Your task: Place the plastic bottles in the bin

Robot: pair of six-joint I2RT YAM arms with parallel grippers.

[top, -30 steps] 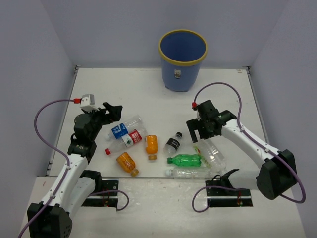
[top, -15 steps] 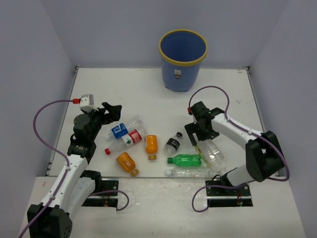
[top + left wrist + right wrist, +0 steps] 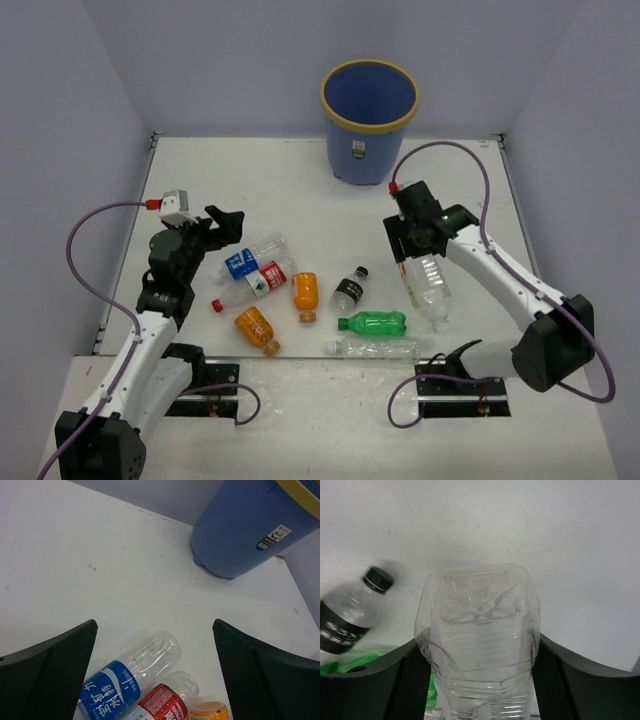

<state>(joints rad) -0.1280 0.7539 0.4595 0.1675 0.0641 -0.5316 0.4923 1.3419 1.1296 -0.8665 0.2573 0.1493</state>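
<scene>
The right gripper [image 3: 413, 243] has pulled the plain clear bottle [image 3: 427, 288] away from the green bottle [image 3: 372, 323] it lay against a second ago. It now holds it right of the pile, about midway between the far and near edges. In the wrist view its fingers [image 3: 409, 682] pinch the ribbed body just behind the base. The first carry to the bin [image 3: 352, 135], standing at the far edge, looks ready to begin. No bottle seems to be inside it yet. The left gripper [image 3: 228, 226] has not moved, its fingers spread wide above the blue-labelled bottle [image 3: 111, 697] near the left edge. The second clear bottle [image 3: 375, 347] by the near edge is now uncovered. The held bottle's neck is cut off in the wrist view, the black-labelled bottle [image 3: 347, 617] is blurred there, and I cannot tell whether the held bottle's cap end is clear of the worktop.
</scene>
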